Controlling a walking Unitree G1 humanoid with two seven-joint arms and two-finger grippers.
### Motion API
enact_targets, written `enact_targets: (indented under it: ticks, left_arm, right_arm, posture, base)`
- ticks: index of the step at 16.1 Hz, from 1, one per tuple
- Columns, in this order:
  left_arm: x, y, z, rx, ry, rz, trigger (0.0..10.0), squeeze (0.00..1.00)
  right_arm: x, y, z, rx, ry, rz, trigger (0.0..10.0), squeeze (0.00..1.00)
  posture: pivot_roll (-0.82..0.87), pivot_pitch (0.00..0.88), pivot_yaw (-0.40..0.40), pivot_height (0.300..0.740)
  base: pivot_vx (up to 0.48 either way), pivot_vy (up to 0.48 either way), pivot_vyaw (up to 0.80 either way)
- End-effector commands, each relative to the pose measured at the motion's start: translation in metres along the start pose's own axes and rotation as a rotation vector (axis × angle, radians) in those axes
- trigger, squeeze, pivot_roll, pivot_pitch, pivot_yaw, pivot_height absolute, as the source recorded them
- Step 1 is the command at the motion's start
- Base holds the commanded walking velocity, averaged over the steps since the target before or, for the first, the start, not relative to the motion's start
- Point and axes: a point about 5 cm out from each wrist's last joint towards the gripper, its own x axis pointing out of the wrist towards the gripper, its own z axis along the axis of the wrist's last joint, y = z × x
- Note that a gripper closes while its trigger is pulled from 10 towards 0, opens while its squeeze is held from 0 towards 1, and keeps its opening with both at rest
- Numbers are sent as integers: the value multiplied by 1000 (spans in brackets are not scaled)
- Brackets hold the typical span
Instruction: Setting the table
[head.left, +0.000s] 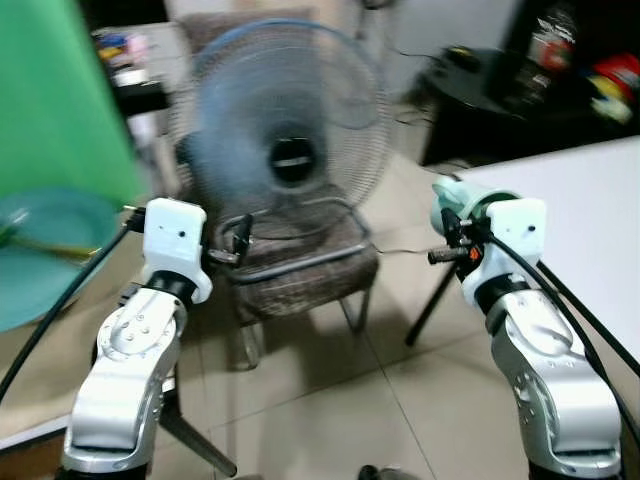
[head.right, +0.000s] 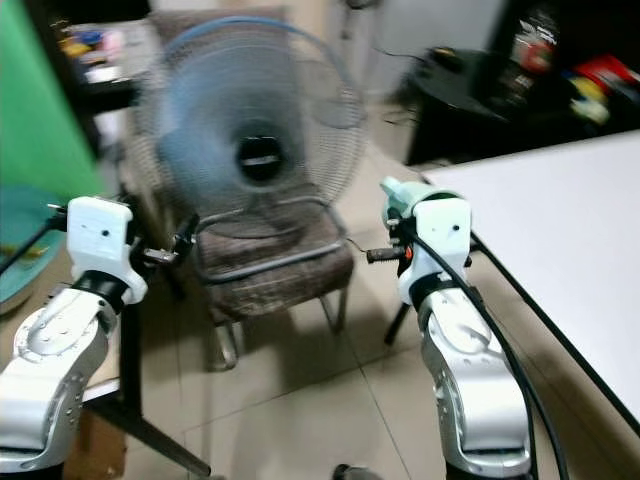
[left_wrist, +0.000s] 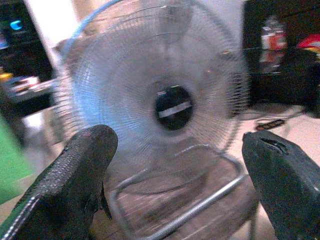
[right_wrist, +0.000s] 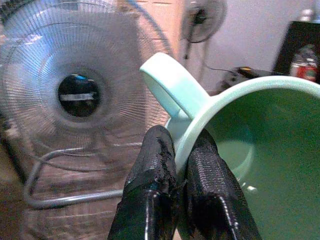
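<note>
Head views, right pincer (head.left: 448, 240): we find it raised in front of the robot's right side, clamped on a mint green mug (head.left: 458, 200). The mug is carried in the air, just left of the near corner of the white worktop (head.left: 590, 200), not resting on it.
Head views, left pincer (head.left: 240, 240): we see it raised level at the robot's left, in front of the chair; these views do not settle its opening.
Head views, surroundings: a large blue-rimmed floor fan (head.left: 285, 140) sits on a chair (head.left: 300, 270) with a worn plaid seat and metal tube frame, directly ahead on the tiled floor (head.left: 340, 400). A green backdrop (head.left: 60, 100) fills the far left, with a teal plate (head.left: 45, 250) below it. A dark shelf unit (head.left: 540, 80) with blurred coloured items stands behind the worktop. Both views are somewhat blurred.
Left wrist view, left pincer: we note its two black fingers (left_wrist: 75, 185) set wide apart with nothing between them, facing the fan grille and the chair's tube frame.
Right wrist view, right pincer: we note both fingers (right_wrist: 155, 195) pressed together on the mug's rim, one inside the wall and one outside, just beside the base of the handle (right_wrist: 170, 85). The mug's interior looks green and empty. The fan and a second small fan (right_wrist: 202, 17) lie beyond.
</note>
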Motion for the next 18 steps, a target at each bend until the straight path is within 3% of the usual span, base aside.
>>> enact_targets:
  ticks: [1, 4, 10, 18]
  left_arm:
    - [2, -8, -1, -17, 2, -37, 10000, 0]
    - [1, -11, -1, -33, 3, -70, 10000, 0]
    - [-3, 4, 1, -58, -5, 22, 10000, 0]
    - [-4, 9, 4, -29, 0, -3, 10000, 0]
  right_arm:
    - [-2, -7, 4, -11, -10, -10, 10000, 0]
    - [3, -4, 6, 4, -16, 8, 10000, 0]
    - [14, 8, 8, 20, -24, 84, 10000, 0]
    - [18, 13, 11, 30, -67, 92, 10000, 0]
  posture:
    - [110, 0, 22, 740]
    - [120, 0, 10, 740]
    - [171, 0, -44, 740]
    - [172, 0, -31, 740]
  base:
    - [0, 0, -756]
    - [0, 0, -756]
    - [42, 0, -703]
    - [344, 0, 0]
